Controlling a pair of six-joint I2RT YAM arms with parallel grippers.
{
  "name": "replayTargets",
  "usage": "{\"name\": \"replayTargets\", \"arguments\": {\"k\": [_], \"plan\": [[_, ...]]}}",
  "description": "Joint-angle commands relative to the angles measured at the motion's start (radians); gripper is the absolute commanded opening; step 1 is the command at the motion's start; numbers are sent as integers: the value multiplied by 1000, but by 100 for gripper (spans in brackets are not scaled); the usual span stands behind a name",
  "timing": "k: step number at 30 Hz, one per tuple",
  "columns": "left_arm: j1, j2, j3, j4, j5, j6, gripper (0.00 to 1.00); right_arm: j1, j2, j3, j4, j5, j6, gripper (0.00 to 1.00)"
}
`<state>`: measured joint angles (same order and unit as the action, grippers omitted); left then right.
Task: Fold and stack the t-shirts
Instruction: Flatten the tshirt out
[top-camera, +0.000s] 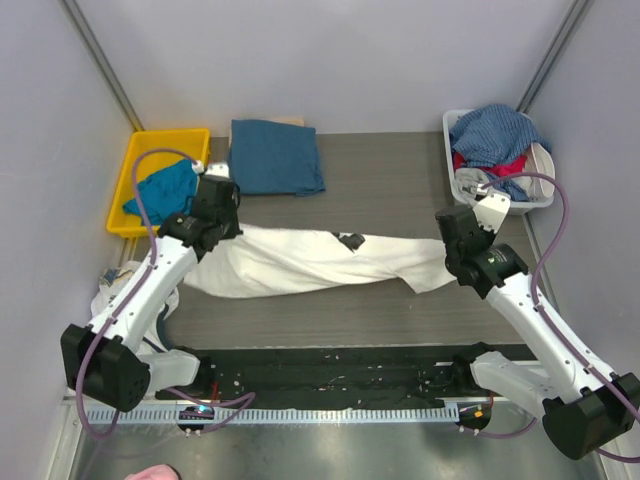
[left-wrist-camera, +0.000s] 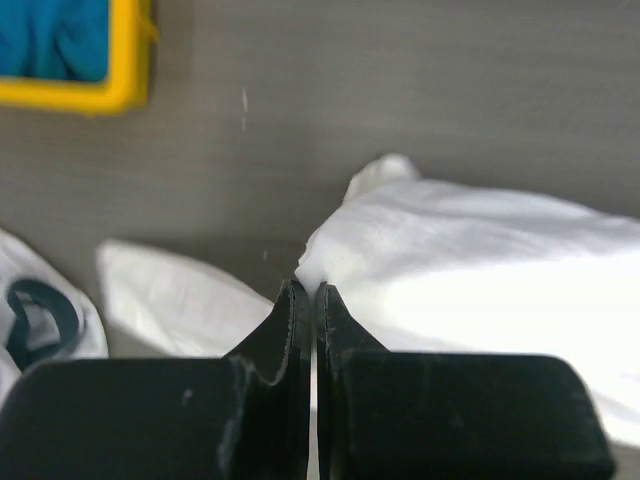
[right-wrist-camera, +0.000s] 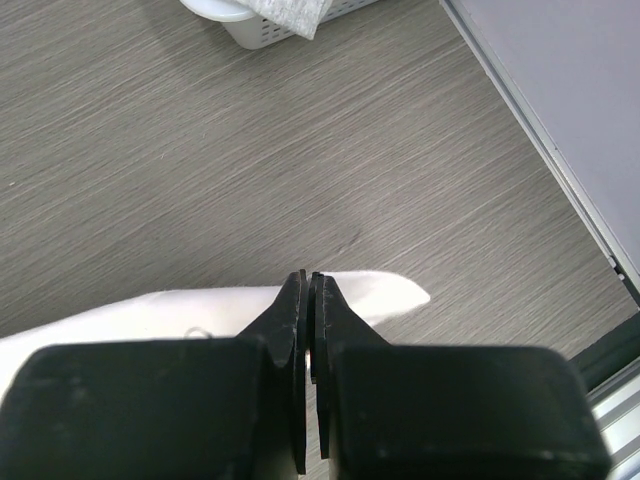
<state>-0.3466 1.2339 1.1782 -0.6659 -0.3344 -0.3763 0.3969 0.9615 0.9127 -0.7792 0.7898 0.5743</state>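
A large white t-shirt (top-camera: 310, 260) lies bunched into a long band across the middle of the table, with a black mark (top-camera: 350, 240) on top. My left gripper (top-camera: 224, 230) is shut on its left end, and white fabric (left-wrist-camera: 480, 260) sits pinched at the closed tips (left-wrist-camera: 308, 290). My right gripper (top-camera: 447, 262) is shut at the shirt's right end. There the closed tips (right-wrist-camera: 310, 278) pinch the white fabric near its corner (right-wrist-camera: 385, 295). A dark blue t-shirt (top-camera: 275, 155) lies folded flat at the back.
A yellow bin (top-camera: 130, 175) at the back left holds a teal cloth (top-camera: 165, 190). A white basket (top-camera: 460, 185) at the back right is heaped with blue and red clothes (top-camera: 495, 135). More white cloth (top-camera: 115, 290) lies by the left arm at the table's left edge.
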Motion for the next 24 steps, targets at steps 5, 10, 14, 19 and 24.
{"name": "replayTargets", "arguments": {"k": [5, 10, 14, 19, 24], "plan": [[6, -43, -161, 40, -4, -79, 0, -6, -23, 21, 14, 37, 13, 1], [8, -5, 31, -21, -60, -3, 0, -6, -33, 78, 53, 13, -40, 1], [9, 28, 165, -40, -69, 43, 0, -6, -67, 126, 113, -15, -83, 1], [11, 50, 316, -83, -68, 69, 0, -6, -70, 227, 116, -6, -131, 1], [12, 24, 415, -129, -86, 99, 0, -4, -93, 279, 153, -34, -212, 1]]}}
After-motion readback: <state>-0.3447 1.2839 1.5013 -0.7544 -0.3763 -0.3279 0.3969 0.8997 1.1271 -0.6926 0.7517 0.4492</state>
